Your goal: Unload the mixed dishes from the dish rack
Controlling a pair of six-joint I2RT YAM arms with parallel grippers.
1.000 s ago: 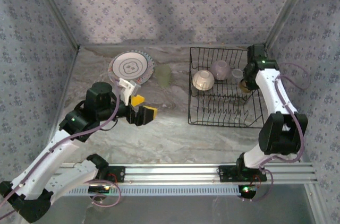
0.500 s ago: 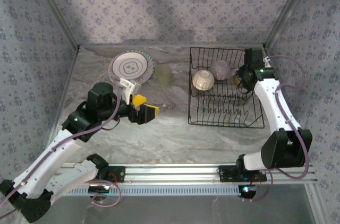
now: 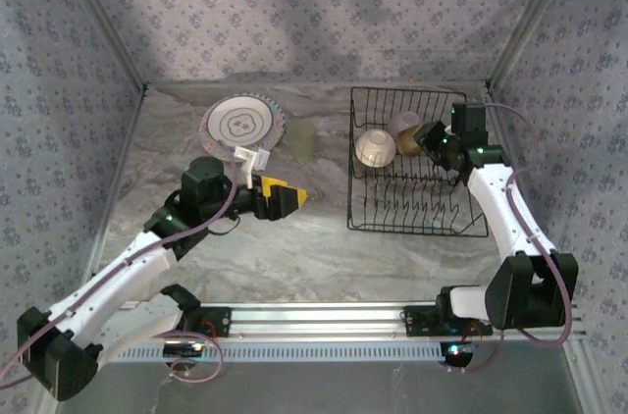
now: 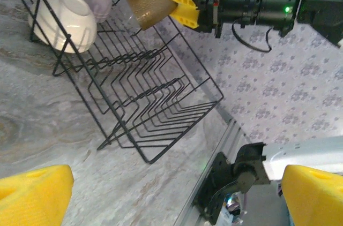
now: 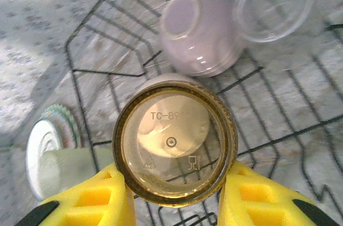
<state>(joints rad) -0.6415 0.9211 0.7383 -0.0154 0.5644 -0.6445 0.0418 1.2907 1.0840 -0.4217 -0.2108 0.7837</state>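
**A:** What is hard to make out?

**B:** In the left wrist view, the left gripper's point(image 3: 283, 200) yellow fingers point(image 4: 33, 194) are cut off at the bottom corners. They stand spread wide with nothing between them, above the marbled desk point(image 3: 314, 237), left of the rack point(image 3: 422, 200).

**A:** And inside the rack?

**B:** A clear cup point(image 5: 273, 2) at the far end almost melts into the surface under it, and little more than its round rim reads. From overhead, the lilac bowl point(image 5: 199, 29) is hard to tell apart from what the arm holds in front of it.

**A:** Which is?

**B:** The right gripper point(image 5: 175, 172) pinches a tan cup point(image 4: 149, 4). It is translucent amber plastic with moulded letters on its base, held sideways over the far end of the rack. I cannot tell whether it touches the wires.

**A:** Materials otherwise?

**B:** The rack is thin black wire with rows of bent tines. The lilac bowl is glossy and upside down, just beside a smooth cream bowl point(image 3: 375, 147), also upside down. On the desk left of the rack lies a round plate point(image 3: 242, 124) with a ribbed rim. A blurred pale green cup point(image 3: 301, 137) stands just beside it.
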